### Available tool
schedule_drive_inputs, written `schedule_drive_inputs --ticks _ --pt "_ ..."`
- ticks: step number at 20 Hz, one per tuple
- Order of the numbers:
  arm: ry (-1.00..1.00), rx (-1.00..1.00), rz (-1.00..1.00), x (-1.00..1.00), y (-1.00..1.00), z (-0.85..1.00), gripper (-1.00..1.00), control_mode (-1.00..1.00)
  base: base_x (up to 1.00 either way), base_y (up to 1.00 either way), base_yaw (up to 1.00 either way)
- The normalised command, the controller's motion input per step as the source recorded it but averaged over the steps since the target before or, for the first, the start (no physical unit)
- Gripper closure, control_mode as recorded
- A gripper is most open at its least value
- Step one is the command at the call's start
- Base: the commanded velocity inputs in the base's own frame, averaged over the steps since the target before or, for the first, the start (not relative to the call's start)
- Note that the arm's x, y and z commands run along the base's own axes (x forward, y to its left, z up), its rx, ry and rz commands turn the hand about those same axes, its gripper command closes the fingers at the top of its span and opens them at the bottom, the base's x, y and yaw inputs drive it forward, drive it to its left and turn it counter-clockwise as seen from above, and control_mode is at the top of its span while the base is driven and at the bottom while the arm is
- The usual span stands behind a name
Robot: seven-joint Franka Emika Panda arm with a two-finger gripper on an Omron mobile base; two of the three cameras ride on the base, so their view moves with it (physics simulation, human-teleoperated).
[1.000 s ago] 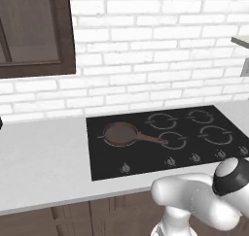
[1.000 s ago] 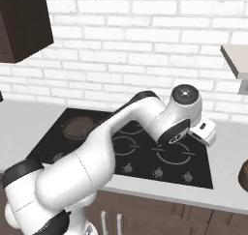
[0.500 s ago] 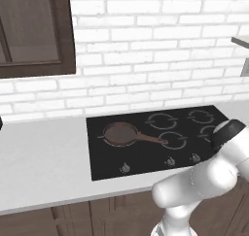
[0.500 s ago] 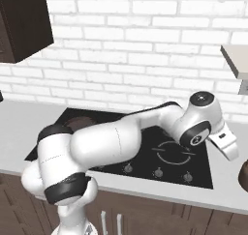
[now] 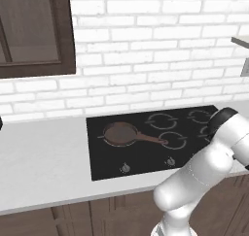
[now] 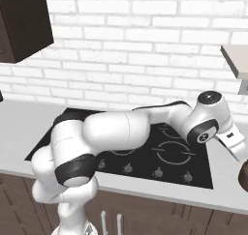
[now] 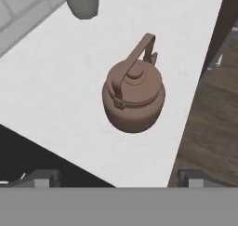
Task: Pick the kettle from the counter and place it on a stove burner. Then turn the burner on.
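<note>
Our end effector [image 7: 116,179] hangs released above the kettle [image 7: 134,97], which sits on the surface [image 7: 69,81] near its front edge (a clumsy descent could knock it off).

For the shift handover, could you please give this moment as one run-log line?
phase: approach | gripper: jaws open, empty, above kettle | kettle: upright on counter, untouched | frying pan: on cooktop

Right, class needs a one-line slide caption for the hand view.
Copper kettle upright on the pale counter, seen from above, open jaws not yet touching it.
</note>
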Motion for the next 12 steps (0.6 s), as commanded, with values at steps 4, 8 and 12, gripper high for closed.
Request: schedule_drive_inputs --ticks 4,8,12 --pt "0.06 0.0 -0.08 0.12 -0.63 -0.15 -1.0 -1.0 0.0 0.0 0.0" --pt "0.05 0.0 -0.11 0.13 -0.52 -0.13 -1.0 -1.0 0.0 0.0 0.0" --pt "0.02 0.08 -0.01 0.14 -0.3 0.1 -1.0 -1.0 0.0 0.0 0.0"
